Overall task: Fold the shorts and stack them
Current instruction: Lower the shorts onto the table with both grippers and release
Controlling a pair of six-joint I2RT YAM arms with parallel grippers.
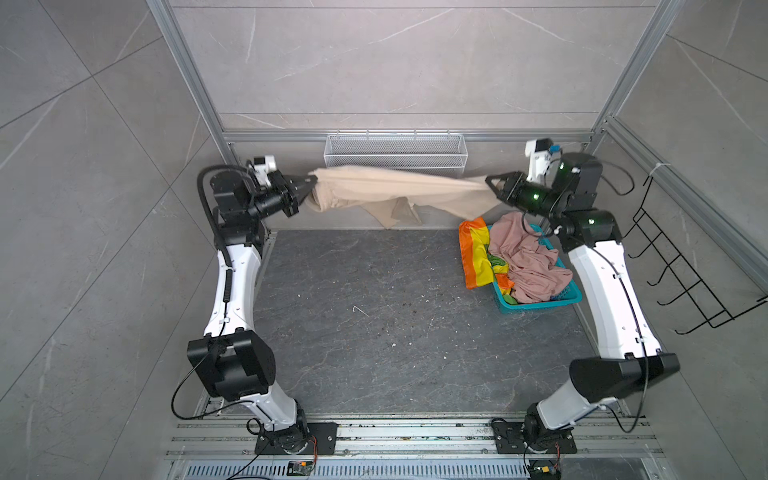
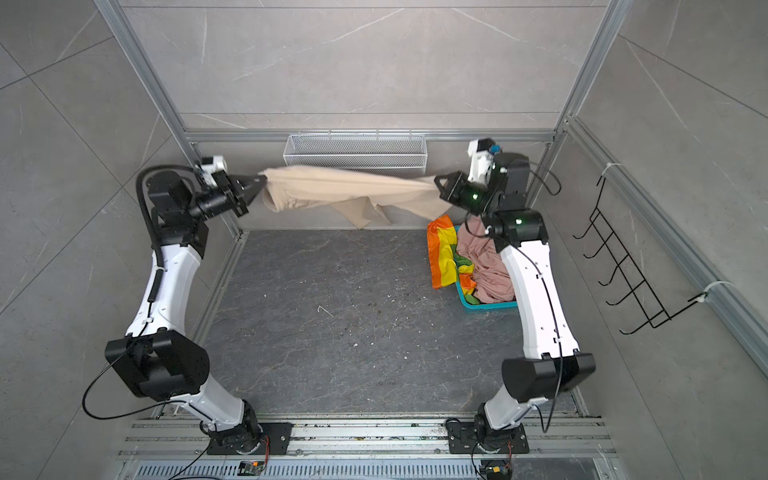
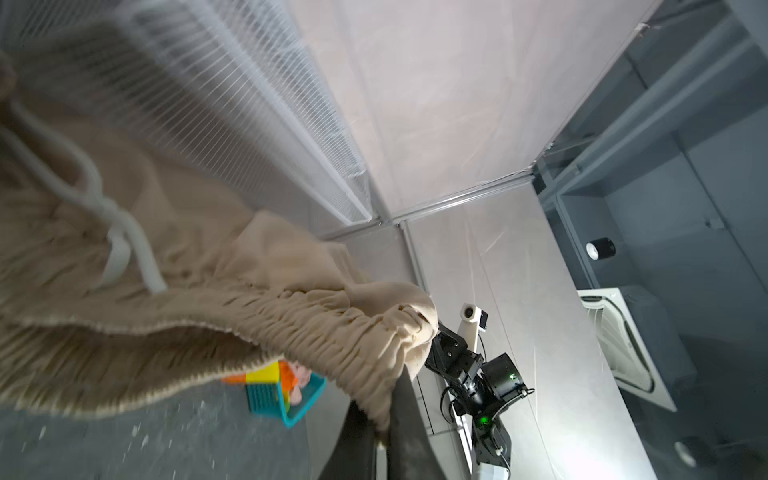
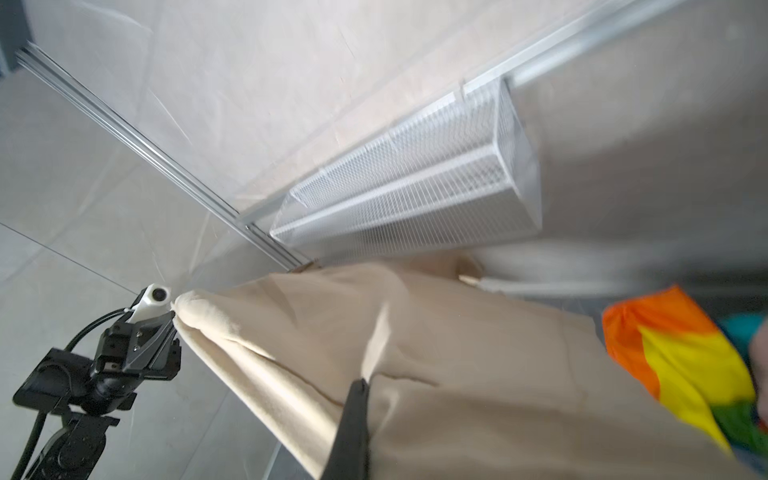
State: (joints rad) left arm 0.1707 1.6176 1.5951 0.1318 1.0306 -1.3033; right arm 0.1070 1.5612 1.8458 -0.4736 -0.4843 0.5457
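The beige shorts (image 1: pixel 390 189) (image 2: pixel 345 187) hang stretched in the air near the back wall, held at both ends. My left gripper (image 1: pixel 312 183) (image 2: pixel 262 183) is shut on the left end; in the left wrist view its fingers (image 3: pixel 405 424) pinch the gathered waistband (image 3: pixel 316 328). My right gripper (image 1: pixel 490 185) (image 2: pixel 439 183) is shut on the right end, and cloth covers most of it in the right wrist view (image 4: pixel 361 386). The rainbow-striped shorts (image 1: pixel 478 253) (image 2: pixel 444 253) and the dusty pink shorts (image 1: pixel 528 262) (image 2: pixel 486 266) lie heaped in the teal basket (image 1: pixel 540 305) (image 2: pixel 490 307).
A white wire-mesh tray (image 1: pixel 395 151) (image 2: pixel 355 151) is fixed to the back wall just behind the stretched cloth. A black wire rack (image 1: pixel 685 274) hangs on the right wall. The dark grey table top (image 1: pixel 374 324) spreads below the shorts.
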